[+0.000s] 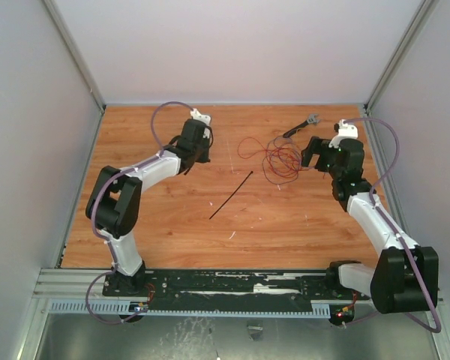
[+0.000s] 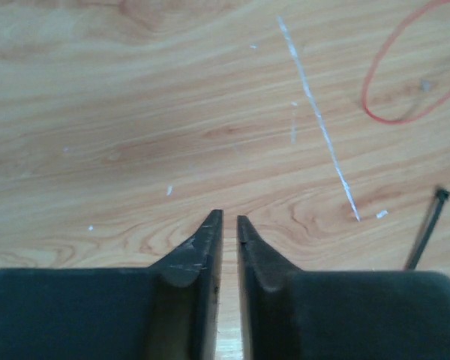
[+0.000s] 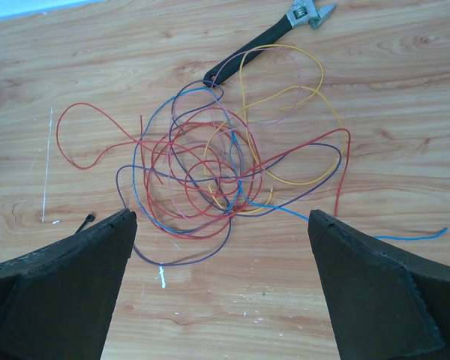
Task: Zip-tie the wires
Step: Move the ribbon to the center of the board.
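Wires (image 3: 210, 174) tangled, right gripper (image 3: 223, 216) wide above — left gripper (image 2: 229, 218) near-closed

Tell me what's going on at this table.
Two robot arms are set to zip-tie the wires, but nothing is held yet. The right tool hangs open over the loose tangle. The left tool is nearly closed and empty above the table. The zip tie lies flat between them, and a wrench sits beyond the wires.
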`<state>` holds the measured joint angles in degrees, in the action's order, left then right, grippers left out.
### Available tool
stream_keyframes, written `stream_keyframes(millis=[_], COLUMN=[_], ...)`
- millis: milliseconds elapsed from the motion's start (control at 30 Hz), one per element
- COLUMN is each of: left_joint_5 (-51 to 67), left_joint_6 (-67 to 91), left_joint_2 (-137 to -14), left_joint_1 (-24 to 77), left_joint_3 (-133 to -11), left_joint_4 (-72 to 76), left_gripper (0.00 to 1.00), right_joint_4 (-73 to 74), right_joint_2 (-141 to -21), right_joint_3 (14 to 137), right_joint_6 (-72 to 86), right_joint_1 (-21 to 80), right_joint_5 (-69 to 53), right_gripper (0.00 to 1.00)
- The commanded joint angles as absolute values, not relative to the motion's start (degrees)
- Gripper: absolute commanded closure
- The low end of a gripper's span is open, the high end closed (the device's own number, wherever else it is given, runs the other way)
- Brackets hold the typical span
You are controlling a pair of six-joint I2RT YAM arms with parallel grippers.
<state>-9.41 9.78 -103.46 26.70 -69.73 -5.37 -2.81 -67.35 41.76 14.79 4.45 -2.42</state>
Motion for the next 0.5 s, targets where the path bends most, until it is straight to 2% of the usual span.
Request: stream_keyframes(millis=[0, 133, 200, 467], left_joint_5=[-0.95, -3.04, -2.12, -1.64], left_joint_6=[8.29, 7.62, 8.92, 11.29], left_joint_2=[-101.58, -103.18, -104.28, -111.45], left_joint_1=[30.04, 35.16, 36.66, 40.39], left_joint_3=[-68.31, -67.53, -67.79, -74.17], left_joint_4=[-2.51, -1.38, -0.4, 0.85], left_gripper=[0.75, 0.55, 0.49, 0.41], right_joint_4=[-2.64, -2.7, -2.72, -2.56], right_joint_2=[-67.93, -68.4, -68.62, -68.86], right_joint_3=[41.62, 41.75, 41.76, 41.91], right_joint_6=[14.5, 14.64, 14.66, 14.38], right_joint_1=[5.34, 5.52, 5.78, 6.16], right_joint_5=[-3.18, -3.42, -3.51, -3.27], right_gripper=[0.01, 0.01, 0.01, 0.01])
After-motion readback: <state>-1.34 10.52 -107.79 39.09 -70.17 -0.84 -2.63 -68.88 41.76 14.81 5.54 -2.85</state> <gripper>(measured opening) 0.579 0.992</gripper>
